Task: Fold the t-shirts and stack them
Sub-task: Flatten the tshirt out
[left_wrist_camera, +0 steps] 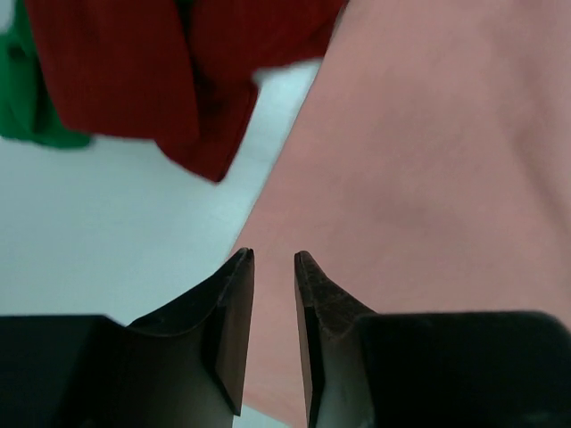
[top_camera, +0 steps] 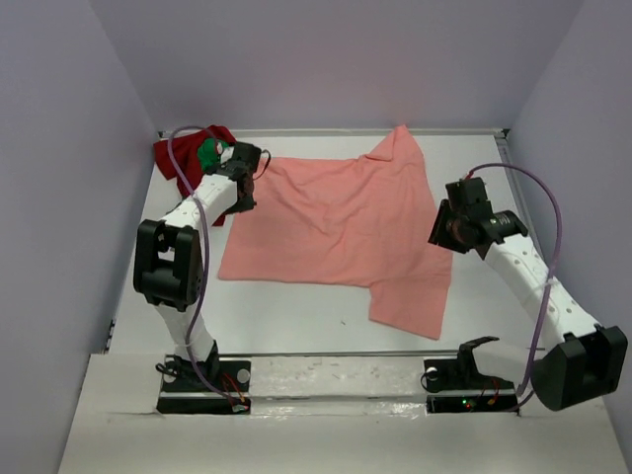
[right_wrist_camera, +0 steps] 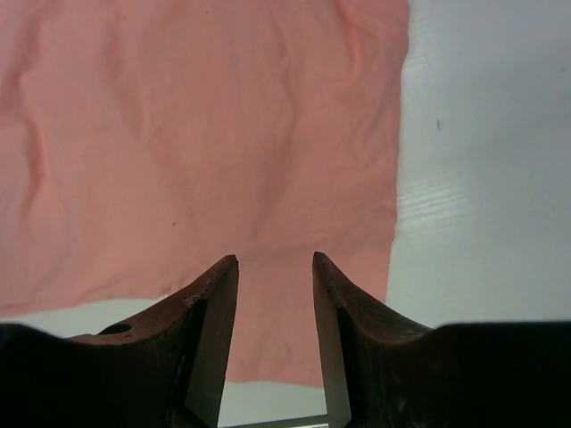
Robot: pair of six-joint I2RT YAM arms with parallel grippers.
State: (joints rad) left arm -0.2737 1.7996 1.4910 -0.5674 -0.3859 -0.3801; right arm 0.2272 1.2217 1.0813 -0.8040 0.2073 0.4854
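Left gripper (left_wrist_camera: 274,259) hovers at the far-left edge of the salmon-pink t-shirt (top_camera: 331,222), jaws parted narrowly and empty. The right gripper (right_wrist_camera: 275,260) hangs over the shirt's right edge, jaws slightly wider, also empty. The shirt lies spread but skewed on the worktop (top_camera: 296,306). The dark red t-shirt (top_camera: 178,163) and green t-shirt (top_camera: 208,150) sit bunched in the far-left corner. Each arm should probably pinch an outer edge and fold evenly together. No container shows.

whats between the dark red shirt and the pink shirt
A narrow strip of bare white table separates the dark red shirt from the salmon-pink shirt. The left wrist view shows it; in the top view the left arm covers that spot.
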